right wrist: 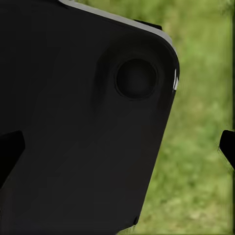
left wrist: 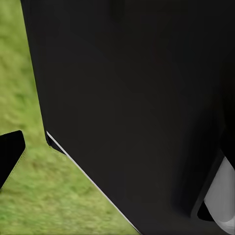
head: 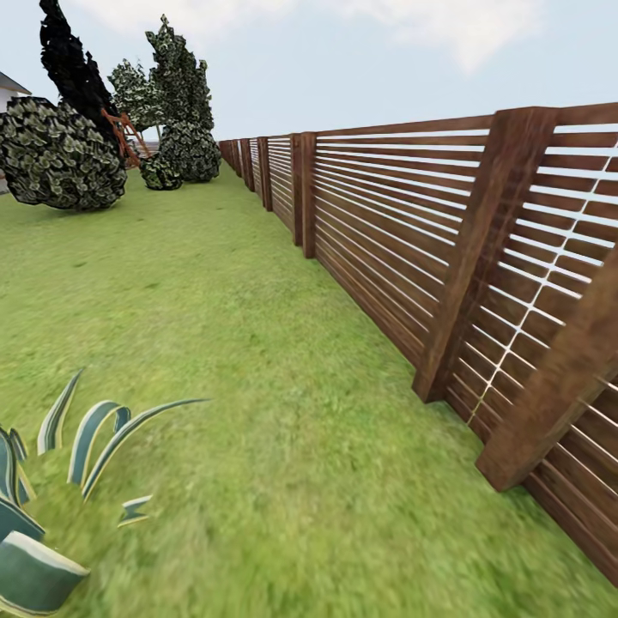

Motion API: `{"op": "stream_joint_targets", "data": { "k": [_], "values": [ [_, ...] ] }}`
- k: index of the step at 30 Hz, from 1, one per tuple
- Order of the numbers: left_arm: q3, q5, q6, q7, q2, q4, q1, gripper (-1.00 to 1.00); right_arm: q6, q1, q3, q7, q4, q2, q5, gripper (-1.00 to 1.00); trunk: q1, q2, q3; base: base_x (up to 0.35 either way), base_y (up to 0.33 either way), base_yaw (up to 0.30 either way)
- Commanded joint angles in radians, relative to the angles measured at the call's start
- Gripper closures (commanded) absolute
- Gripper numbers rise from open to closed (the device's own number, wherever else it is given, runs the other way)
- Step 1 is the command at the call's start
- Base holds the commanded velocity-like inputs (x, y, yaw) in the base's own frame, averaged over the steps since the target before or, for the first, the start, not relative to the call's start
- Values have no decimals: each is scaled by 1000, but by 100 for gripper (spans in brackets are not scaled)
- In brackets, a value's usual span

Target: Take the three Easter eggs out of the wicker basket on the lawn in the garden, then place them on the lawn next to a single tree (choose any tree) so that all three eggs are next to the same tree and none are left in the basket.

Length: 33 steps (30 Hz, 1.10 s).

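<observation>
Green lawn runs from the head camera to distant dark bushes, with a brown slatted wooden fence along its right side and a striped agave plant at the near left corner. Both wrist views face a black robot panel (grass shows beside it); whether either gripper is clenched or released I cannot tell.

I see green lawn with yellowish patches, a brown slatted fence, a striped blue-green and cream agave, and mottled dark-green shrubs.
</observation>
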State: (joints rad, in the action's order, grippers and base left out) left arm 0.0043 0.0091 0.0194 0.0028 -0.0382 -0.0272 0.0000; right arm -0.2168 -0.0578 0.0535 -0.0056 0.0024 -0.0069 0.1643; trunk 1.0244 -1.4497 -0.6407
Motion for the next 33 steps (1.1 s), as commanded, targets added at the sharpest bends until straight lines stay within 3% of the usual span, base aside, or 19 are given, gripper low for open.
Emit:
{"op": "stream_joint_targets", "data": {
  "k": [1,33],
  "values": [
    [0,1,2,0,0,0,0,-100,-3,0,5,-1,1,0,3,-100,1,0,-1,341,0,0],
    [0,1,2,0,0,0,0,-100,-1,0,3,2,2,-5,4,-100,1,0,-1,341,0,20]
  ]
}}
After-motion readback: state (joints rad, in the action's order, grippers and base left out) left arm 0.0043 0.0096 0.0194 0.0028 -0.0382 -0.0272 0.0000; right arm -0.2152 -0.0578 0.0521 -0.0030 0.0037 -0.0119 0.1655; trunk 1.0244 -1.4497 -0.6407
